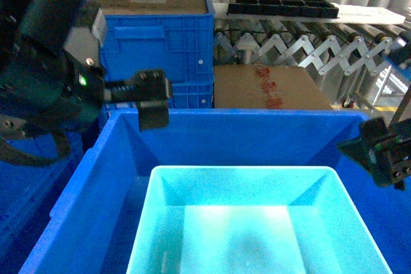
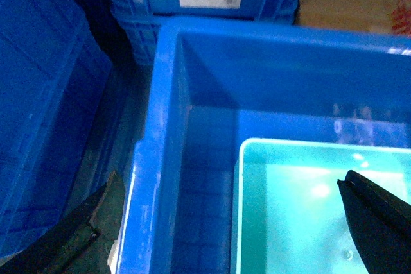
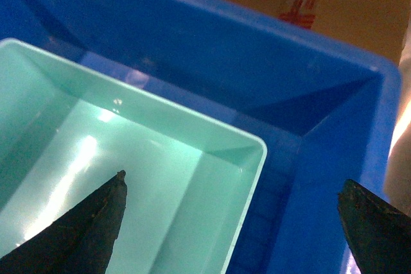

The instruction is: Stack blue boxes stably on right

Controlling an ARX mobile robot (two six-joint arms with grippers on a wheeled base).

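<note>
You have the light turquoise rectangular plastic tub (image 1: 257, 222) sitting inside the large dark-blue plastic crate (image 1: 109, 178), toward the crate's 6 o'clock side in the head view, with bare crate floor showing at 12 and 9 o'clock.

Your left claw (image 2: 225, 222) has its fingers spread wide apart: in its wrist view one fingertip (image 2: 90, 222) hangs outside the crate's left wall and the other over the tub's interior, so the two walls lie between them with nothing gripped.

Your right claw (image 3: 231, 222) is likewise spread apart and holds nothing: one fingertip (image 3: 90, 222) is over the tub, the other beyond the crate's right wall.

At 12 o'clock beyond the crate you see a brown cardboard box (image 1: 266, 88), a ribbed blue plastic crate (image 1: 160, 43) at 11 o'clock, and a black compartmented tray (image 1: 282, 4) on a roller conveyor (image 1: 308, 43).
</note>
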